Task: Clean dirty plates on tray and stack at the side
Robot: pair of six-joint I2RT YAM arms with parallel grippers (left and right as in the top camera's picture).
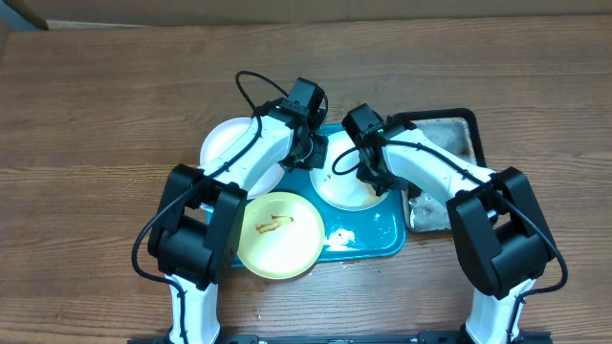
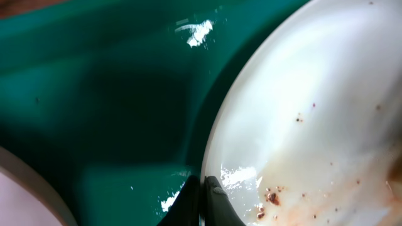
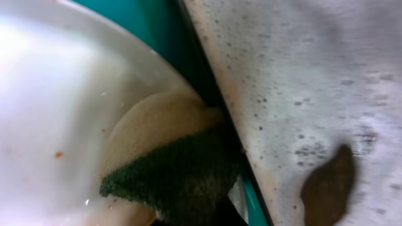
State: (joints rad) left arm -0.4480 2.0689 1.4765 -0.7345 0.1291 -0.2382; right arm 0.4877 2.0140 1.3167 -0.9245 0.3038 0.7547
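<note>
The teal tray (image 1: 368,234) holds three plates. A white plate (image 1: 228,143) lies at its back left. A pale yellow-green plate (image 1: 279,234) with a brown smear lies at the front. A second white plate (image 1: 344,191) lies at the back right. My left gripper (image 1: 308,153) is shut on that plate's left rim; in the left wrist view its fingers (image 2: 202,191) pinch the rim of the smeared plate (image 2: 314,107) over the tray (image 2: 94,75). My right gripper (image 1: 368,177) is shut on a sponge (image 3: 169,169), green side toward the camera, pressed on the same plate (image 3: 56,81) near its right edge.
A black tray (image 1: 469,119) of foamy water (image 3: 301,75) stands against the teal tray's right side. Foam and water lie on the teal tray's front right. The brown wooden table (image 1: 96,115) surrounds both trays. The edge of another plate (image 2: 19,188) shows at the left wrist view's lower left.
</note>
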